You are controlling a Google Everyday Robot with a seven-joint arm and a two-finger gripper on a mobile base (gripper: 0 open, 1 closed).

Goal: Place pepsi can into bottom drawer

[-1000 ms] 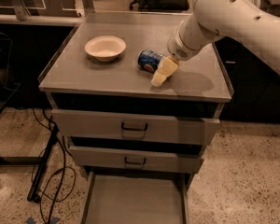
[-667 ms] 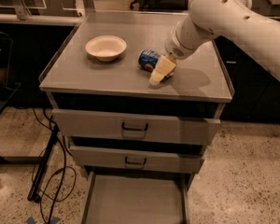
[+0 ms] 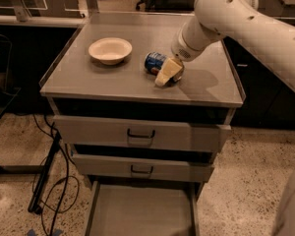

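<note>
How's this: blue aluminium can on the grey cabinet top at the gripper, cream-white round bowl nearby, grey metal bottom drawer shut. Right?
No. The camera view shows the bottom drawer pulled open; the gripper is at the blue can.

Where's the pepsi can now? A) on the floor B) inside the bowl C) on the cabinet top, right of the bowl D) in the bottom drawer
C: the pepsi can lies on the cabinet top right of the bowl, the tool at its right side.
</note>
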